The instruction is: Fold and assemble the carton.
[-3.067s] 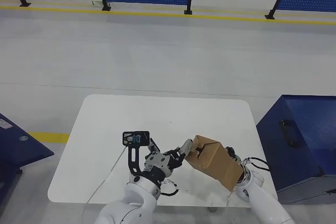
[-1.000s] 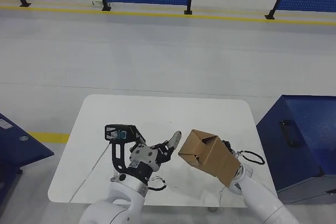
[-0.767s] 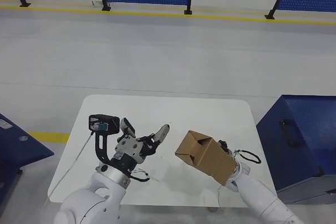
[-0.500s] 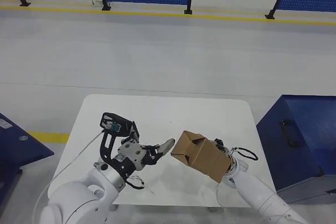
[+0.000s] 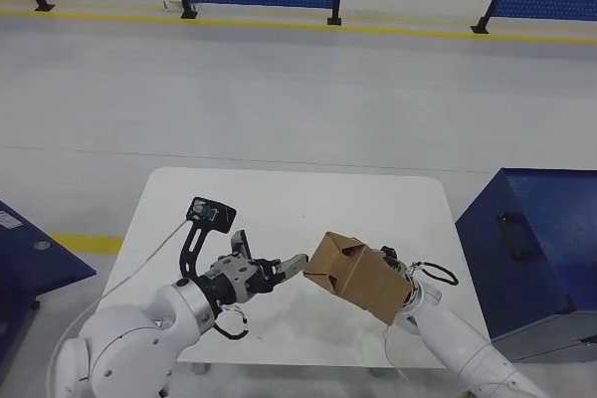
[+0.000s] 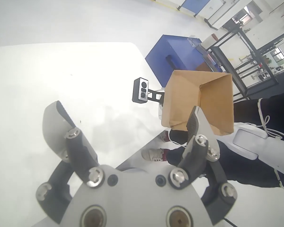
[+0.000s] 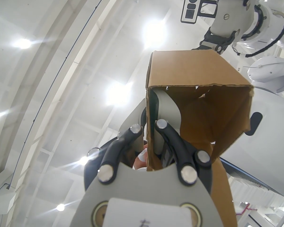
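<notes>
Left gripper (image 5: 284,267): fingers spread wide, empty.

- **Top view:** carton (image 5: 358,277) just ahead of left fingertips, flapped end toward them. Likely posed to press flaps. Carton tilted, raised off table (image 5: 279,199), probably so both ends stay reachable. Right gripper (image 5: 406,291) at carton's far end.
- **Left wrist view:** left gripper (image 6: 125,116) gaping; one finger (image 6: 198,124) overlaps carton (image 6: 201,95) edge, contact unclear.
- **Right wrist view:** right gripper (image 7: 149,121) clamped on one carton (image 7: 194,69) wall, one finger inside, one outside. Open mouth faces it. Serves as steady holder.
</notes>
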